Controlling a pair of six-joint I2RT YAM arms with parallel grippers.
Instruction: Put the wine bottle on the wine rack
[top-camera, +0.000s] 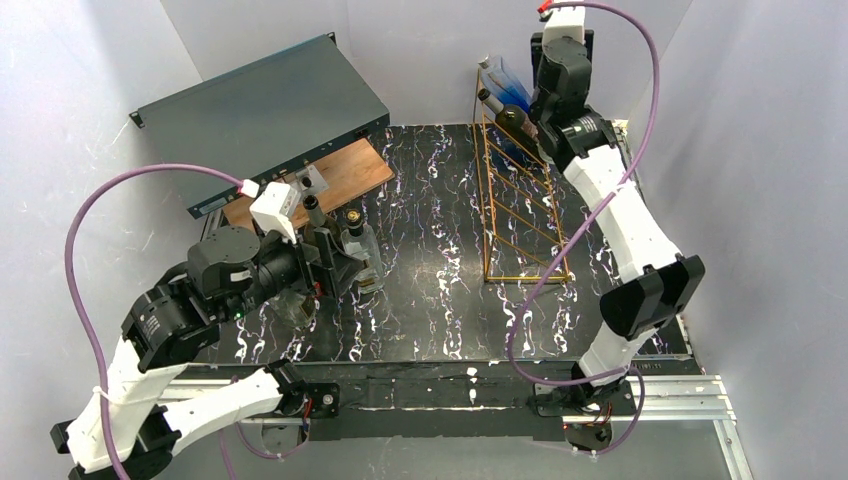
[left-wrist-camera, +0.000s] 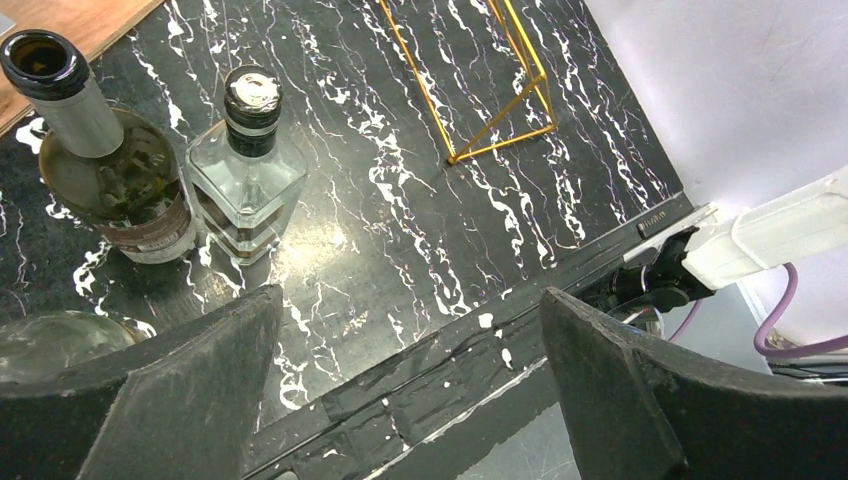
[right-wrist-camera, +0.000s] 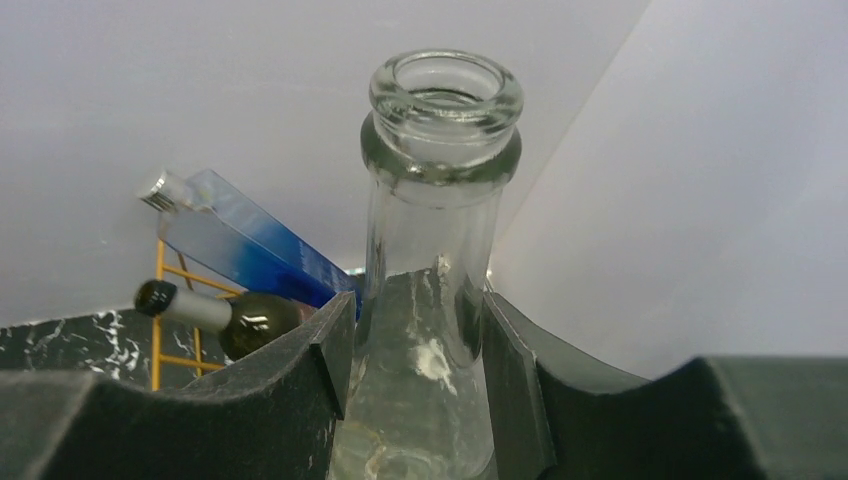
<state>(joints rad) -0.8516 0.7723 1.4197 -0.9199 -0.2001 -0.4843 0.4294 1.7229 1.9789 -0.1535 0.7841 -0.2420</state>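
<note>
We see only the neck and mouth of the clear wine bottle (right-wrist-camera: 440, 240); its body runs off the lower edge between the fingers of the right tool (right-wrist-camera: 418, 345). From above, the wrist (top-camera: 560, 85) at the top of the wine rack (top-camera: 520, 200) hides both. Well apart from the rack, a glass piece (left-wrist-camera: 50, 340) is cut off and we cannot identify it.

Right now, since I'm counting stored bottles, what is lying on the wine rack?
On the wine rack, two bottles lie slanted near the top: a blue-tinted bottle above a dark bottle. The right arm covers its upper right part, so anything there is unseen.
</note>
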